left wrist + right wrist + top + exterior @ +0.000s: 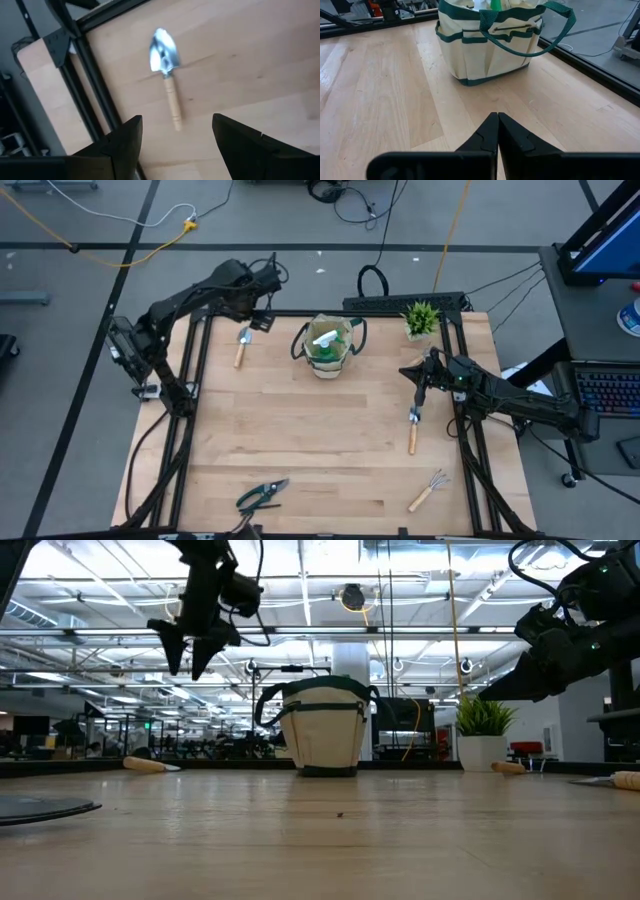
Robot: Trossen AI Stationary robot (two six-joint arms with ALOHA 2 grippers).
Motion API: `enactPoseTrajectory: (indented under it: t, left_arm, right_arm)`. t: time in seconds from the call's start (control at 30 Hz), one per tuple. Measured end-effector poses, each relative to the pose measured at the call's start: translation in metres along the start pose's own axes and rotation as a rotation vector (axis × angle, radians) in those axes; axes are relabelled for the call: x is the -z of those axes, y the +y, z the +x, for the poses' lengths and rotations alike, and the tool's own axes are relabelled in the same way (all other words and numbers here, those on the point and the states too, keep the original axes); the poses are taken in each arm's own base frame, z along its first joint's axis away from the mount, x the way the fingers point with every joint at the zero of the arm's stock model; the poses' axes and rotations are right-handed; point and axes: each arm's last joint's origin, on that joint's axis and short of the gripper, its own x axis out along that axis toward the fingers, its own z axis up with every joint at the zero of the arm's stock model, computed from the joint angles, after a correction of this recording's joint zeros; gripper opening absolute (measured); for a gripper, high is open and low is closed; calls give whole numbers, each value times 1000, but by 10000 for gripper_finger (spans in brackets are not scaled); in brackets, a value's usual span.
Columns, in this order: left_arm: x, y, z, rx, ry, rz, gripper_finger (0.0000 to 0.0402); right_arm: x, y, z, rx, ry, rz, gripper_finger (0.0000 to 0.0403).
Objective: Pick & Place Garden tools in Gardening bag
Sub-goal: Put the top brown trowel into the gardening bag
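The beige gardening bag (328, 346) with dark green handles stands at the far middle of the table, with the green spray bottle (325, 340) inside it. It also shows in the right wrist view (490, 40). My left gripper (175, 135) is open and hangs above a wooden-handled trowel (167, 75) that lies flat left of the bag (241, 345). My right gripper (497, 131) is shut and empty, right of the bag (415, 375). A second trowel (413, 430), the hand rake (428, 490) and the pruning shears (262, 495) lie flat on the table.
A small spiky green potted plant (421, 318) stands at the far right corner, behind my right gripper. A black frame (200, 360) runs along the table's left, right and far edges. Bare wood lies in the table's middle (320, 440).
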Motion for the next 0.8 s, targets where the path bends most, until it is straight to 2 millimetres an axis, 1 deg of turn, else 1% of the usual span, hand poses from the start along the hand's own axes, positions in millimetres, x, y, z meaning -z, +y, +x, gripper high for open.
enactPoseTrajectory:
  t: [0.33, 0.5, 0.6, 0.8]
  left_arm:
    - [-7, 11, 29, -15, 44, 14, 248]
    - [-9, 15, 43, -7, 68, -9, 248]
    - [-11, 17, 53, 33, 87, -33, 248]
    - [-10, 20, 77, 45, 121, -72, 248]
  right_arm:
    - [0, 0, 0, 0, -1, 1, 0]
    - [0, 0, 0, 0, -1, 1, 0]
    - [0, 0, 0, 1, -1, 1, 0]
    - [0, 0, 0, 0, -1, 1, 0]
